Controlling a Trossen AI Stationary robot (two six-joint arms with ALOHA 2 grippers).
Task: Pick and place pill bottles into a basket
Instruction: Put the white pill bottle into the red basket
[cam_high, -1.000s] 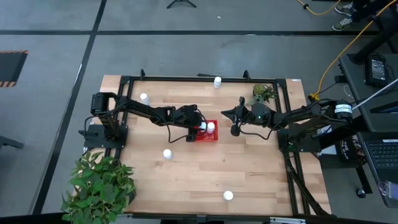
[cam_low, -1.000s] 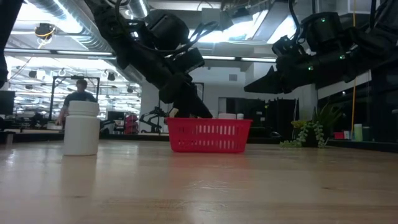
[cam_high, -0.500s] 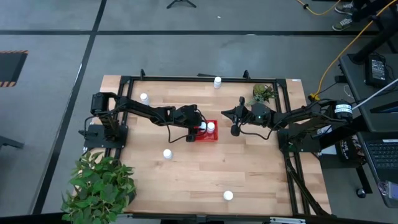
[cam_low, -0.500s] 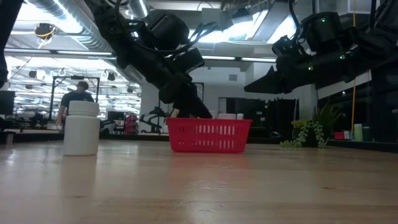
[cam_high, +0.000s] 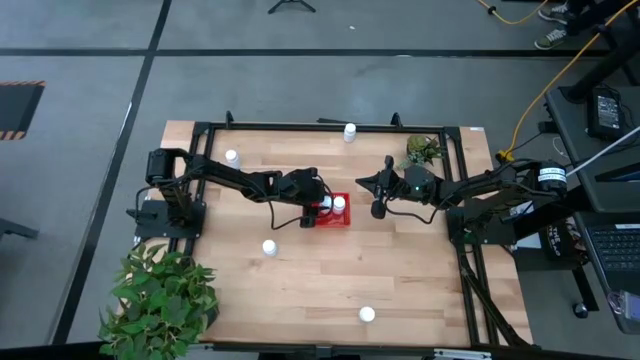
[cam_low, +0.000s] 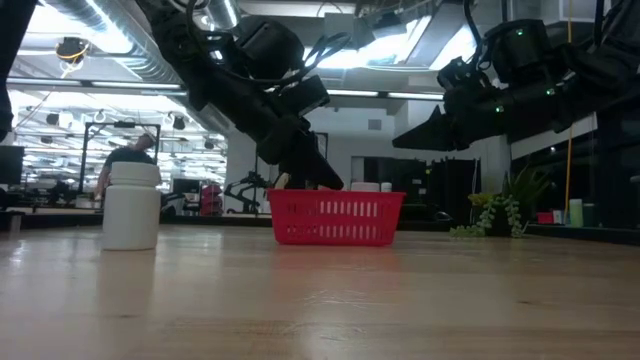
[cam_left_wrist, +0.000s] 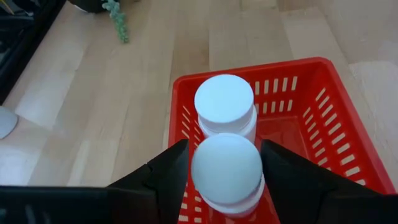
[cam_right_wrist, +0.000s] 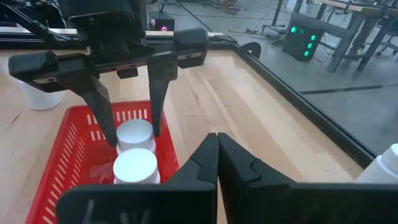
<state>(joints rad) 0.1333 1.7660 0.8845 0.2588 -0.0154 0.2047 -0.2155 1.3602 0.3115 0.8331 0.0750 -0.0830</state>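
The red basket (cam_high: 336, 223) stands mid-table and also shows in the low view (cam_low: 335, 218). Two white pill bottles stand upright inside it. My left gripper (cam_left_wrist: 227, 163) reaches into the basket, part open around the bottle nearer the table's left edge (cam_left_wrist: 227, 168). The second bottle (cam_left_wrist: 225, 107) stands just past it, on its base. My right gripper (cam_high: 377, 208) hovers just right of the basket, shut and empty (cam_right_wrist: 216, 138). Several more bottles stand on the table: at the far left (cam_high: 232, 157), the far edge (cam_high: 349, 131), left of centre (cam_high: 269, 247) and near the front (cam_high: 367, 314). My left gripper is letting go of the bottle between its two fingers (cam_right_wrist: 155, 93), one on each side of the bottle just below its cap (cam_right_wrist: 134, 132). The fingers come slanting down from the table's left. The bottle stands upright inside the basket; I cannot tell whether its base touches the floor.
A small plant (cam_high: 423, 150) lies at the table's far right, and a large leafy plant (cam_high: 160, 300) overhangs the near left corner. A black frame runs along the table's edges. A person shows in the room beyond (cam_low: 125, 165).
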